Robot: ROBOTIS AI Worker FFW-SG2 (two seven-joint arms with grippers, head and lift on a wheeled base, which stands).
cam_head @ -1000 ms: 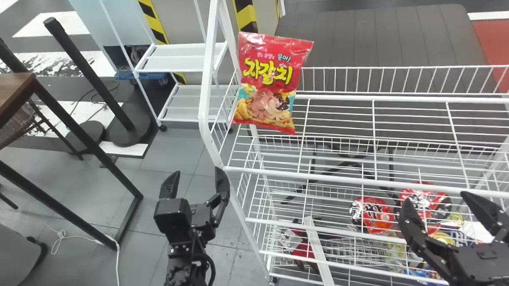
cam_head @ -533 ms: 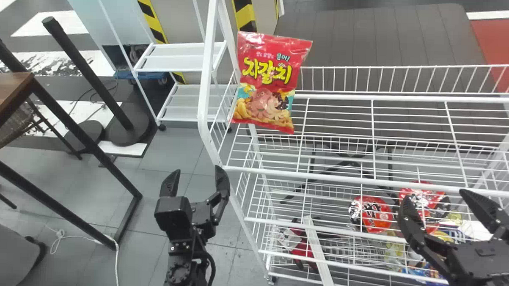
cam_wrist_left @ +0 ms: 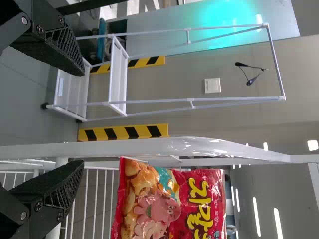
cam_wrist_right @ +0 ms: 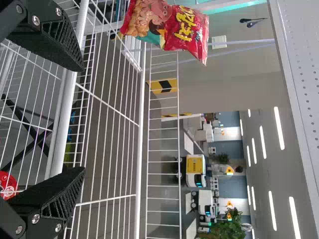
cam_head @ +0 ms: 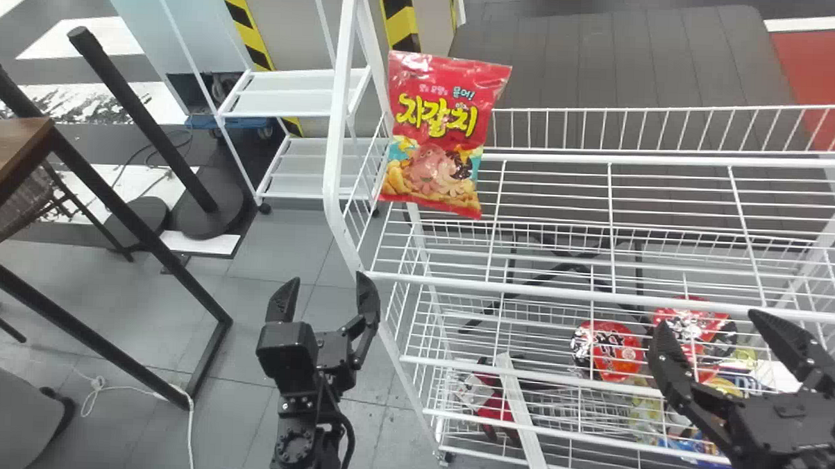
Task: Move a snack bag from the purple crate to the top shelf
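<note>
- Compared with the earlier frames, we see the left gripper (cam_head: 328,278) shifted very slightly toward the rack, and the right gripper (cam_head: 709,318) slightly toward the left one.
- The snack bag (cam_head: 438,134) has kept its place: it stands upright on the top shelf (cam_head: 527,290), close to the left edge and set back from the front edge, its printed face toward us.
- We have both pairs of jaws spread wide and well apart from the bag; the left pair is just outside the shelf's front left corner, the right pair in front of the rack's right part.
- The left wrist view cuts off part of the bag.
- Through the wires we make out two red packs (cam_head: 615,349) lower down, partly covered; the right gripper overlaps the farther one.
- A dark red thing (cam_head: 495,407) sits partly behind a white bar (cam_head: 522,419); we cannot tell what it is.
- Our right arm runs off the head view's corner.
</note>
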